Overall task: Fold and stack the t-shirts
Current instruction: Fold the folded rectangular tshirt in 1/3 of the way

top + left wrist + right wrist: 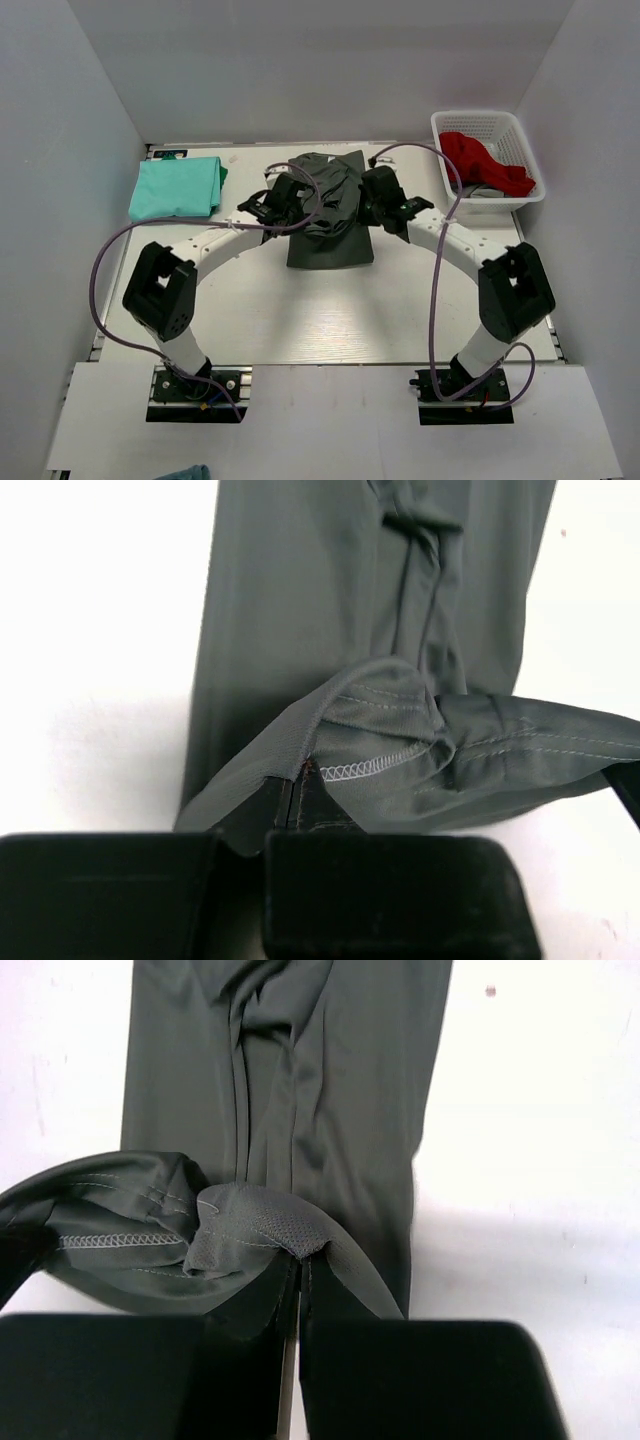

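Note:
A dark charcoal t-shirt (328,215) hangs bunched between my two grippers over the middle of the table, its lower part trailing on the surface. My left gripper (290,200) is shut on its left edge; the wrist view shows a stitched hem (385,765) pinched at the fingertips (292,785). On the shirt's right side my right gripper (368,198) is shut on a fold of fabric (260,1220) at its tips (300,1260). A mint-green t-shirt (176,187) lies folded at the back left.
A white basket (492,122) at the back right holds a red garment (485,163) over something grey. Purple cables loop from both arms. White walls enclose the table on three sides.

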You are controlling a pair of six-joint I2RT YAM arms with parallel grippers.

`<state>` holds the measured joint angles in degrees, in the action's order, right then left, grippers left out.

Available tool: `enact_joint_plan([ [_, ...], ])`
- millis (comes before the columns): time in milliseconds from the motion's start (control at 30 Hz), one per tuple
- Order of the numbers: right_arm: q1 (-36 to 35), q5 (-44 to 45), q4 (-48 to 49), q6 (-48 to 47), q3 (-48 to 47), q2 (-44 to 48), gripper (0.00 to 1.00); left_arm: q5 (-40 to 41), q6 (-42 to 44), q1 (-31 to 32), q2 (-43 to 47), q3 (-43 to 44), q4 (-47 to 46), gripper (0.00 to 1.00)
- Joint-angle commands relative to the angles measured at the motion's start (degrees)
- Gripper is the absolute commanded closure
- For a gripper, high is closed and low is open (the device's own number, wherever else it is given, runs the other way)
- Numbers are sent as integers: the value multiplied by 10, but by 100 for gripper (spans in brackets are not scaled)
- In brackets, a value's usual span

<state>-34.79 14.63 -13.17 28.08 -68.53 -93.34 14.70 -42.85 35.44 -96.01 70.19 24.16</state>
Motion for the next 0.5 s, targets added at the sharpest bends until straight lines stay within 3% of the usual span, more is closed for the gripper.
enact_joint_plan([
  [0, 19, -7, 19, -19, -47, -27, 100, 4, 28, -21, -15, 43, -15, 100],
  [467, 71, -98, 34, -42, -119, -140, 100, -13, 29, -56, -138, 134, -26, 100],
])
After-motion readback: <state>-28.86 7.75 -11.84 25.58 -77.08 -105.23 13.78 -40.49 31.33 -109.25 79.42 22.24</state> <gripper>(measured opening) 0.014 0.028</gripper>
